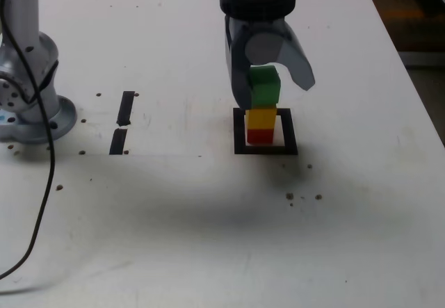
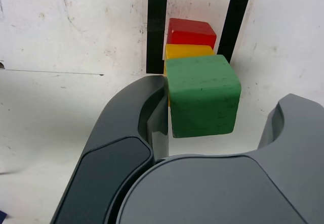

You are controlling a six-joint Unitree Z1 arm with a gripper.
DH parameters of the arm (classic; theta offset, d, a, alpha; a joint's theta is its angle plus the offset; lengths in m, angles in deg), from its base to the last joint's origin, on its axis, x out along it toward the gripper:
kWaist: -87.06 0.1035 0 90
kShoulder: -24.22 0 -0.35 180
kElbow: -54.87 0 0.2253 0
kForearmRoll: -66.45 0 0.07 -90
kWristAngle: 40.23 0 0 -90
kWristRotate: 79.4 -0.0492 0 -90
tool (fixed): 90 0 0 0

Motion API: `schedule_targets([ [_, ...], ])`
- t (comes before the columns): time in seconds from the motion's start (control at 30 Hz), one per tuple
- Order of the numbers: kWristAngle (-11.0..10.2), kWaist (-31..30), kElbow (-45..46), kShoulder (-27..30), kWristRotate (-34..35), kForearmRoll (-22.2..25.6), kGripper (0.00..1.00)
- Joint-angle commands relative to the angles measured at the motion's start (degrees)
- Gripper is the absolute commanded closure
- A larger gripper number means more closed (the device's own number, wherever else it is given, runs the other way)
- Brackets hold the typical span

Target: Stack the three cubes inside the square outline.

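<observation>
The three cubes stand in one stack inside the square outline of black tape: red cube at the bottom, yellow cube on it, green cube on top. My gripper hangs over the stack with its jaws on either side of the green cube. In the wrist view the green cube sits against one finger, and a clear gap separates it from the other finger. Beyond it, the yellow cube and red cube show, framed by the outline. My gripper is open.
Two short black tape strips lie toward the exterior view's left. The arm's grey base stands at the far left, with a black cable trailing toward the front. The table's edge runs along the right.
</observation>
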Motion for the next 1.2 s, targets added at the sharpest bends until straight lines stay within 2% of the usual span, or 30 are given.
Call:
schedule_targets([
  [0.0, -0.3, 0.0, 0.0, 0.6, 0.1, 0.1, 0.22],
  [0.13, -1.4, 0.0, -0.3, 1.5, 0.4, 1.6, 0.19],
  [0.37, -5.6, 0.0, -1.2, 7.0, 3.0, 8.5, 0.17],
  [0.47, -6.1, 0.2, 0.6, 9.6, 4.0, 10.5, 0.17],
  [0.6, -5.4, 0.5, 4.7, 12.0, 5.0, 11.2, 0.17],
  [0.83, -1.9, 0.8, 13.5, 14.2, 6.0, 9.4, 0.17],
  [1.0, -0.5, 0.8, 19.1, 14.6, 6.0, 6.0, 0.17],
  [1.17, 0.5, 0.8, 24.3, 14.3, 5.1, 0.5, 0.16],
])
